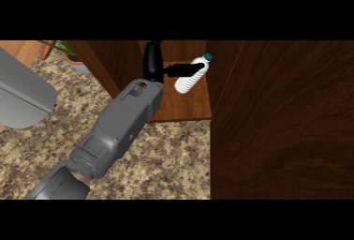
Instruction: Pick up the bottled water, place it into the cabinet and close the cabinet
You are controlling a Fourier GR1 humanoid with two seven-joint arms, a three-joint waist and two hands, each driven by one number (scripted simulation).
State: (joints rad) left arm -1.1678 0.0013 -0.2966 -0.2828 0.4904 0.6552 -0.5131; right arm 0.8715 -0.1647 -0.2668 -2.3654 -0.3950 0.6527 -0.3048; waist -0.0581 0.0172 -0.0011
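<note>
Bottled water (189, 78) leans cap-up over the cabinet shelf (181, 105), with the left hand (153, 63) touching its upper side; whether the hand clasps it cannot be told. It is probably light, thin-walled and smooth, best taken round the ribbed middle. The dark door panel (283, 126) crowds it just to the right; the potted plant (67, 52) is well apart.

bottled water (188, 79) white, teal cap | cabinet (194, 105) brown wood grain | counter (173, 154) speckled beige | left hand (152, 60) black

The boxy grey forearm (128, 119) has seamed panels; at its one o'clock end sits a slim black hand (153, 62).
</note>
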